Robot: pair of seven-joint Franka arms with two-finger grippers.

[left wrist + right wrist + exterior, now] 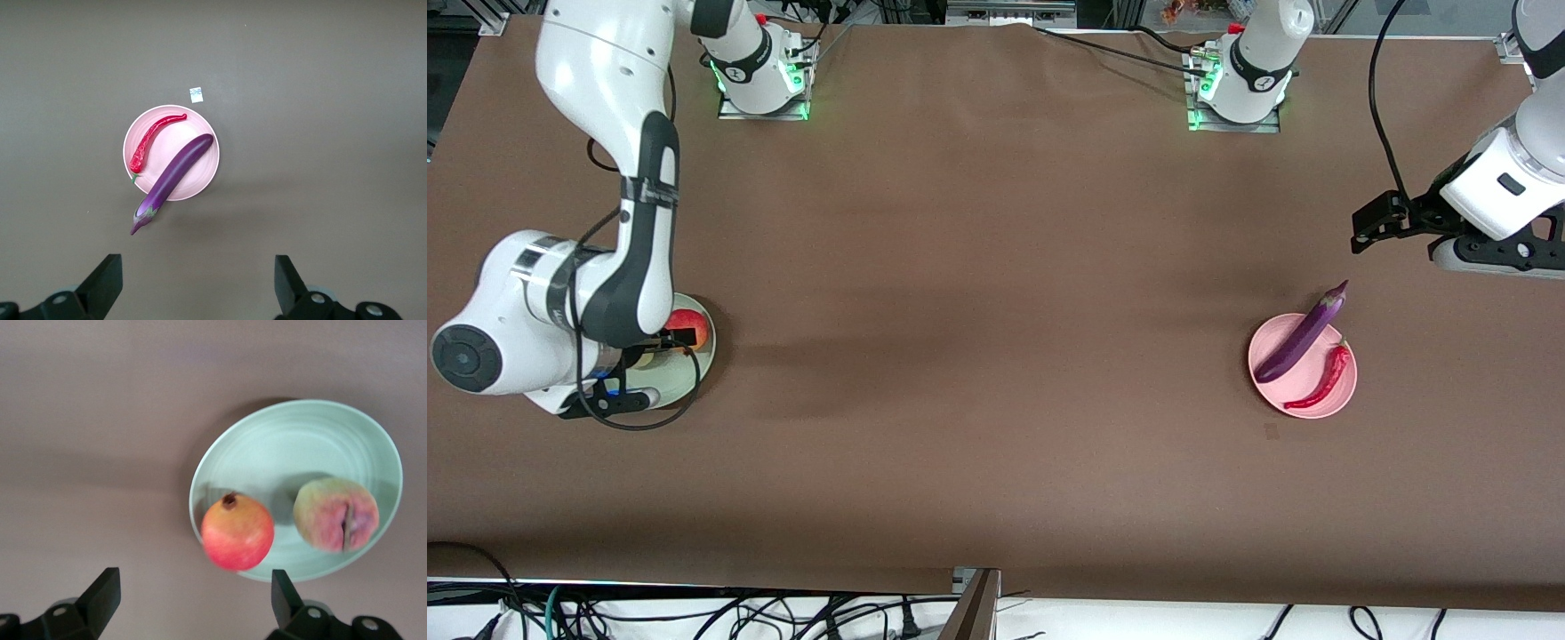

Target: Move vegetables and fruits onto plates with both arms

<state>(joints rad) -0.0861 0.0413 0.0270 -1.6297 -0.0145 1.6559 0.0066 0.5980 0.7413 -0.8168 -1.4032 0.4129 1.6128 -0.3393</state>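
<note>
Red curved chili pepper (1321, 380) and glossy purple eggplant (1301, 333) rest on the pale pink round plate (1268, 378) near the tabletop's left-arm end, the red apple-like fruit (237, 532) and creased pinkish peach (335, 514) on the pale green plate (280, 440) at the right-arm end, so I raise my spread right gripper (190, 603) straight off the fruit while my spread left gripper (197, 283) waits above.

Front view: high above the brown-covered bench (978, 356), facing both arm bases, taking in its whole width. Left wrist view: straight down from well above the round pale pink plastic plate (200, 183), seen in the front view too. Right wrist view: down, close over the round pale green plastic plate (280, 447), likewise shared.
</note>
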